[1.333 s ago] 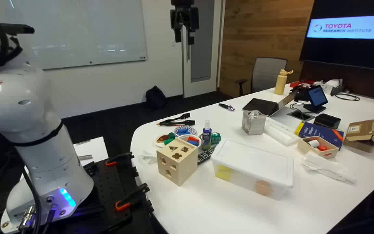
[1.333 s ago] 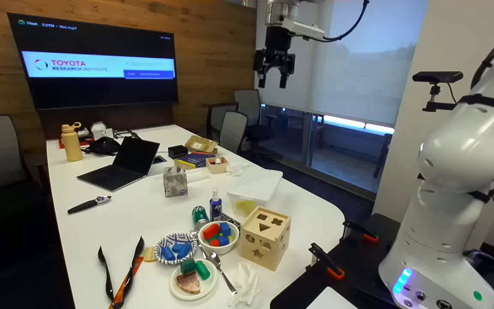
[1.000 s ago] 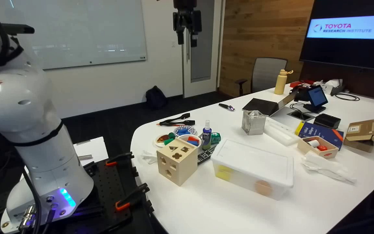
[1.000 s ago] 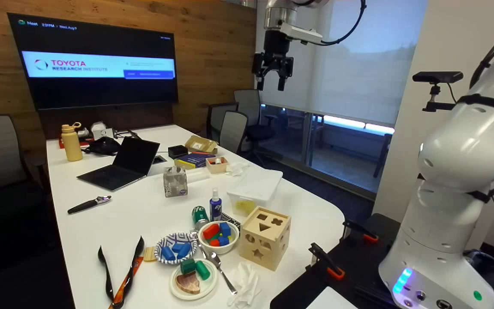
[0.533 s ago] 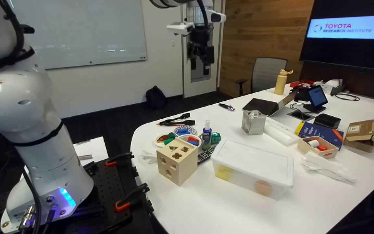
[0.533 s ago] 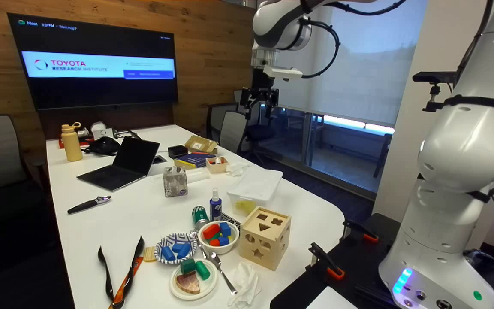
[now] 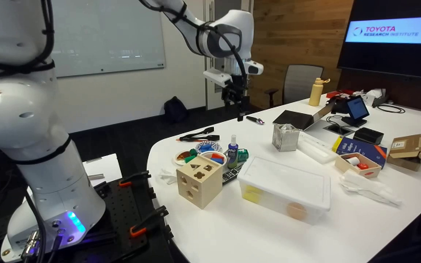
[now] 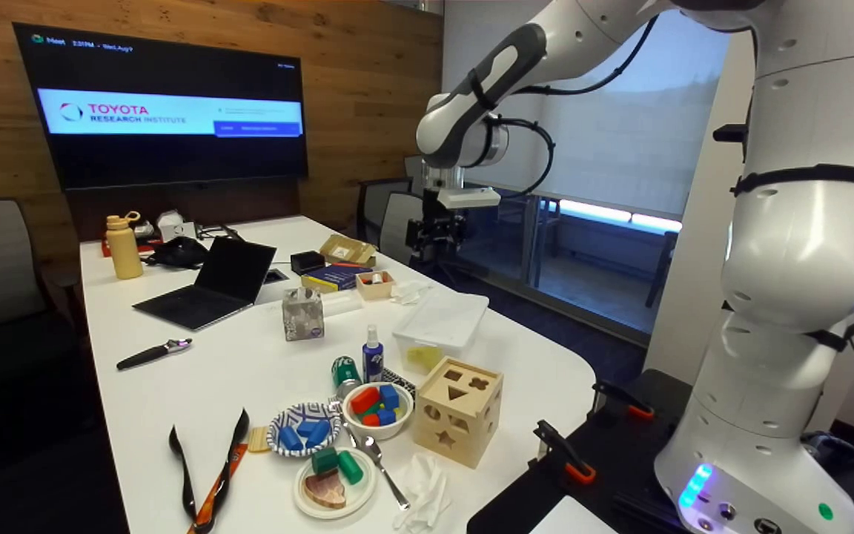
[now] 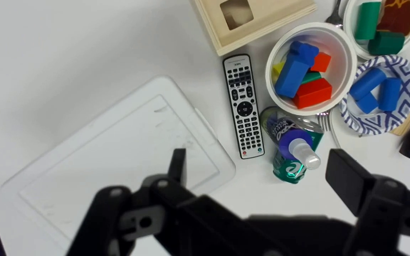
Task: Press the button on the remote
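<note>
A white and black remote (image 9: 242,106) with many small buttons lies face up on the table in the wrist view. It lies between the lidded plastic box, the white bowl and the spray bottle. Part of it shows in both exterior views (image 7: 231,174) (image 8: 399,380), the rest hidden by things around it. My gripper (image 9: 256,167) is open and empty, its fingers wide apart. It hangs above the table, well apart from the remote, as both exterior views show (image 7: 234,109) (image 8: 438,256). In the wrist view the remote lies ahead of the fingertips.
A blue spray bottle (image 9: 294,142) stands beside the remote, over a green can (image 9: 288,170). A wooden shape box (image 7: 199,181), a bowl of blocks (image 9: 347,76) and a clear lidded box (image 7: 287,179) crowd round it. A tissue box (image 8: 303,314) and laptop (image 8: 208,285) are farther off.
The arm has reached forward and come down, so my gripper is much lower and nearer the table. It stays open. The things on the table have not moved.
</note>
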